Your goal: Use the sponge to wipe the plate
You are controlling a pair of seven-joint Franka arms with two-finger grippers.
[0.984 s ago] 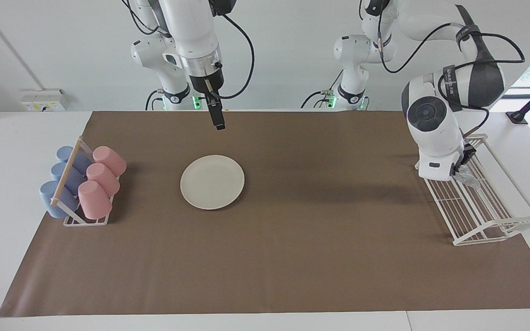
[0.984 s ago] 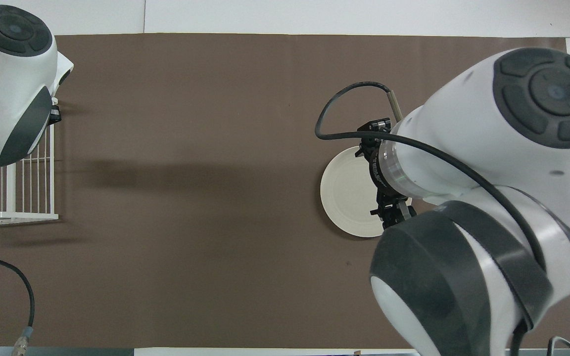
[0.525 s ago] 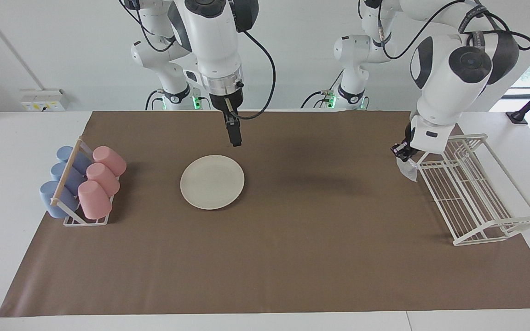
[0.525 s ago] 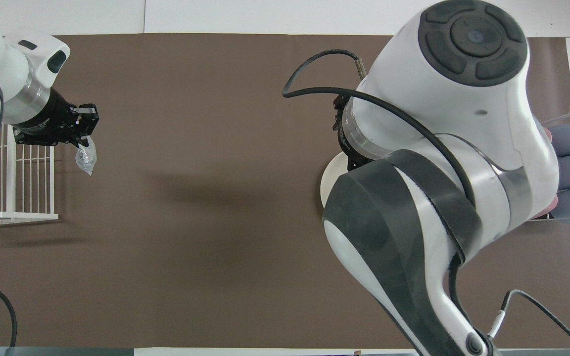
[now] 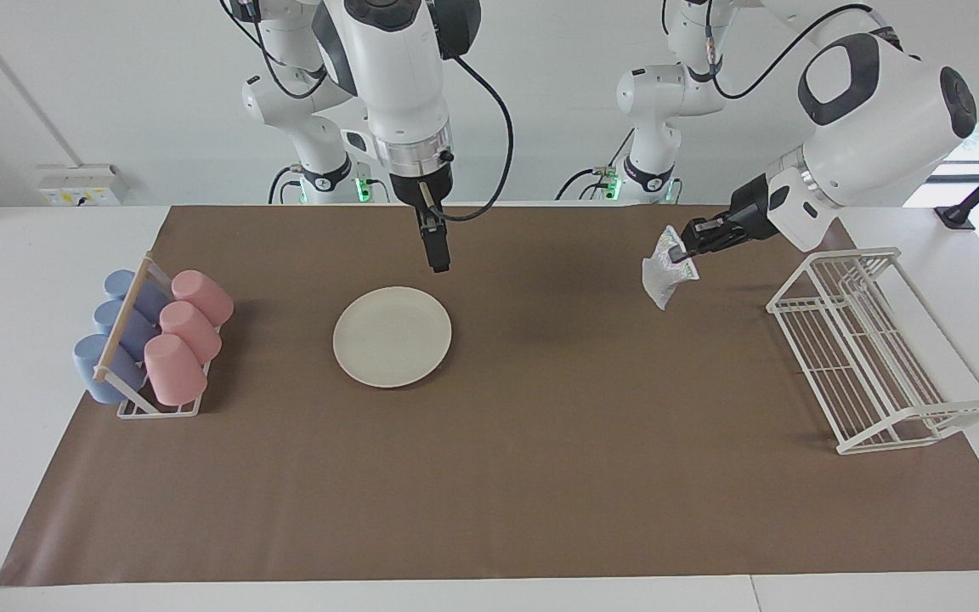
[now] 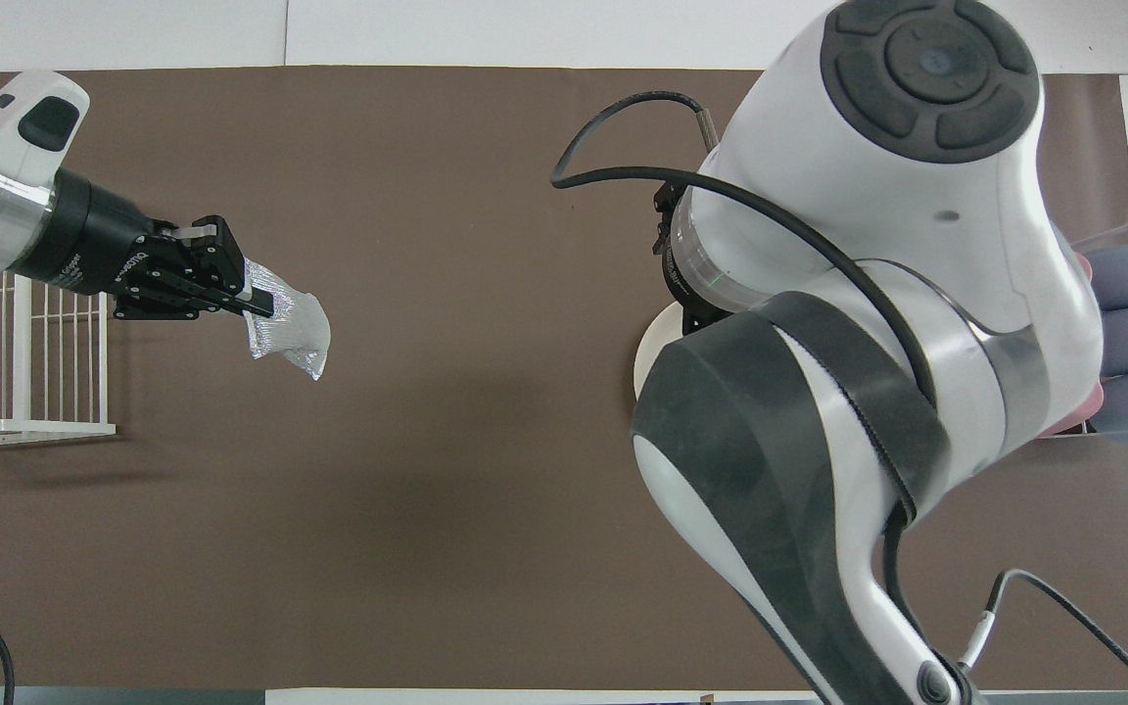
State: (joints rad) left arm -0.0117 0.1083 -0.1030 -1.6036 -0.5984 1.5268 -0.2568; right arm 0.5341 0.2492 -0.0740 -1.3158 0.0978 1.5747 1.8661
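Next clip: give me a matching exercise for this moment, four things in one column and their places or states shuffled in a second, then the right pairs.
Things:
1. sponge
2. plate
3. right gripper
4. white wire rack

Places or states:
A. standing with nothing on it at the left arm's end of the table
B. lying flat on the brown mat, nothing on it
C. held in the air by the left gripper, over the mat between rack and plate
D. pointing down above the plate's edge nearer the robots, holding nothing

Pairs: 1-C, 2-B, 3-D, 4-A
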